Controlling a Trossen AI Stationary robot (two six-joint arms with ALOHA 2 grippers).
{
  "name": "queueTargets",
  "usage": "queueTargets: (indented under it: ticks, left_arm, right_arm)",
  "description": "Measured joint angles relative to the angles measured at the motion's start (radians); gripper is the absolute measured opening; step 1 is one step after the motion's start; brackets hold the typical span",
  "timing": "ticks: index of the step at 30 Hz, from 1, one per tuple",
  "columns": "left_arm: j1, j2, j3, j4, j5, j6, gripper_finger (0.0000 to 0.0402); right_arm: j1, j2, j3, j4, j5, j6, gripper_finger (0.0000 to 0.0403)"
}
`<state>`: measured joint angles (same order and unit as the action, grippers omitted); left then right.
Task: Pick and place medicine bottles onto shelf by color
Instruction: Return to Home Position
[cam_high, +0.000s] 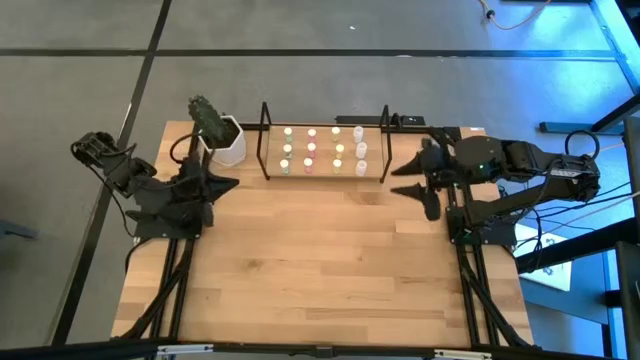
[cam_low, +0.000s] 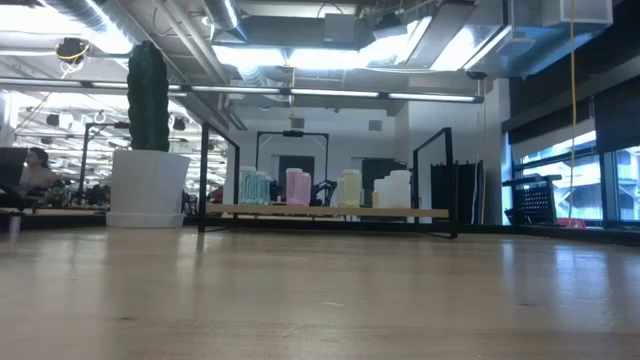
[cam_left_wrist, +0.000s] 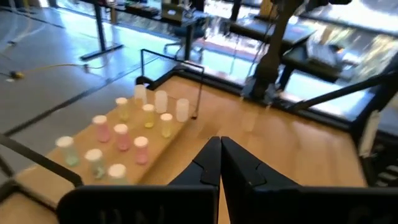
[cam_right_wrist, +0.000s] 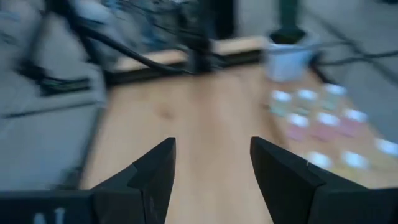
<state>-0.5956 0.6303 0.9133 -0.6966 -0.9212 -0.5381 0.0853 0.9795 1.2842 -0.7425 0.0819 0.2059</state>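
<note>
The shelf (cam_high: 268, 150) is a black wire rack with a light wooden floor, at the table's far middle. Several medicine bottles (cam_high: 324, 148) stand upright on its floor in rows. From left to right their bodies are green (cam_low: 255, 187), pink (cam_low: 298, 187), yellow (cam_low: 348, 188) and white (cam_low: 395, 190). My left gripper (cam_high: 233, 184) is shut and empty, left of the shelf and a little nearer; the left wrist view (cam_left_wrist: 219, 149) shows the bottles (cam_left_wrist: 121, 134) beyond it. My right gripper (cam_high: 396, 180) is open and empty, just right of the shelf's right end loop; it also shows in the right wrist view (cam_right_wrist: 211, 152).
A white hexagonal pot with a cactus (cam_high: 222, 140) stands at the shelf's left end, close to my left gripper. Black rails (cam_high: 465, 270) run along both table sides. The near half of the wooden table (cam_high: 320, 270) holds nothing.
</note>
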Motion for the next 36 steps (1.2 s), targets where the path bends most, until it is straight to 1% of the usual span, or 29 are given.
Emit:
queueTargets:
  ticks: [1,3,8,14,18,20,23,28,32,36]
  left_arm:
    - [-0.006,-0.032,-0.036,0.031,0.002,0.008,0.0001]
    - [-0.019,-0.095,-0.105,0.101,0.017,0.043,0.0001]
    - [-0.036,-0.250,-0.278,0.320,0.052,0.181,0.0001]
    - [-0.037,-0.441,-0.480,0.611,0.104,0.344,0.0001]
    - [-0.036,-0.531,-0.583,0.725,0.122,0.433,0.0001]
    - [-0.036,-0.565,-0.620,0.757,0.129,0.443,0.0001]
    - [-0.036,-0.597,-0.664,0.760,0.131,0.439,0.0003]
    - [-0.036,-0.624,-0.724,0.805,0.132,0.438,0.0001]
    - [-0.036,-0.626,-0.776,0.890,0.131,0.483,0.0003]
    - [-0.036,-0.626,-0.834,0.969,0.131,0.493,0.0002]
  right_arm:
    - [0.000,0.004,0.000,0.024,-0.040,0.010,0.0210]
    - [0.001,0.011,0.001,0.056,-0.080,0.051,0.0210]
    - [0.000,0.012,0.001,0.058,-0.120,0.045,0.0210]
    - [0.000,0.003,0.001,0.058,-0.278,-0.036,0.0210]
    - [0.000,-0.039,0.001,0.056,-0.362,-0.106,0.0210]
    - [0.000,-0.079,0.001,0.052,-0.364,-0.108,0.0210]
    - [0.000,-0.158,0.001,0.023,-0.336,-0.107,0.0210]
    - [0.001,-0.277,-0.012,-0.015,-0.258,-0.103,0.0210]
    - [0.000,-0.385,-0.124,0.004,-0.216,-0.096,0.0210]
    - [0.000,-0.517,-0.265,0.112,-0.195,-0.038,0.0210]
